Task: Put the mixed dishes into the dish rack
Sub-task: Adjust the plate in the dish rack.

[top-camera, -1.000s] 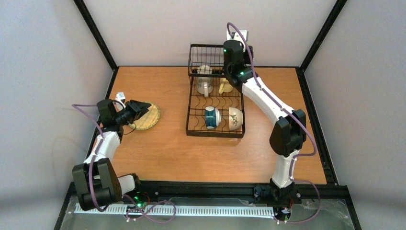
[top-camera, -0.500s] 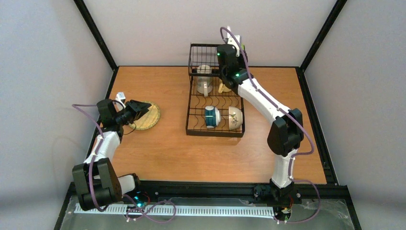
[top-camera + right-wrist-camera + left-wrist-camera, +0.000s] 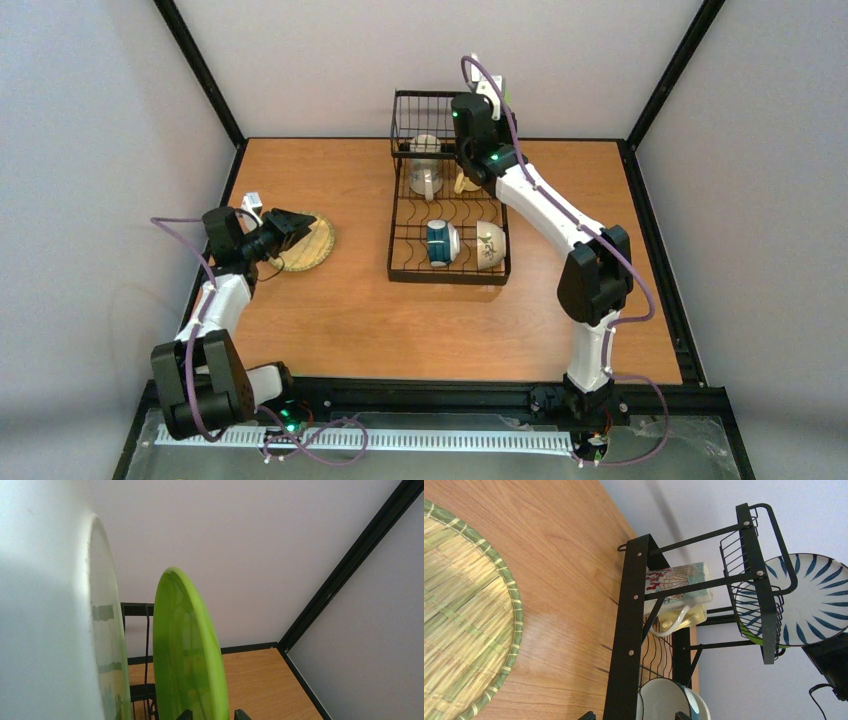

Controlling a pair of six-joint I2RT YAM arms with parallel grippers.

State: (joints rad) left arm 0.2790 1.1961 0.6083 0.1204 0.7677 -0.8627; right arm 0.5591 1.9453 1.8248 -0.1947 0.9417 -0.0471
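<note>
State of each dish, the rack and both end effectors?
Dish rack: partly loaded.
Striped plate: upright in rack.
Lime-green plate: upright in rack.
Cream mug: in rack.
Yellow mug: in rack.
Teal-and-white cup: sideways in rack.
Cream bowl: sideways in rack.
Tan plate: flat on table.
Left end effector: open, near tan plate.
Right end effector: astride lime-green plate, grip unclear.

My left arm (image 3: 215, 300) sits low on its own side, rising from the base and bending at the wrist so the left gripper (image 3: 296, 222) reaches out to the right, close to the table, with its jaws spread wide. My right arm (image 3: 545, 205) is stretched far toward the back, elbow raised and the white forearm slanting up and to the left to a high wrist. In its wrist camera the right gripper (image 3: 214, 715) shows only two fingertips, standing apart.
</note>
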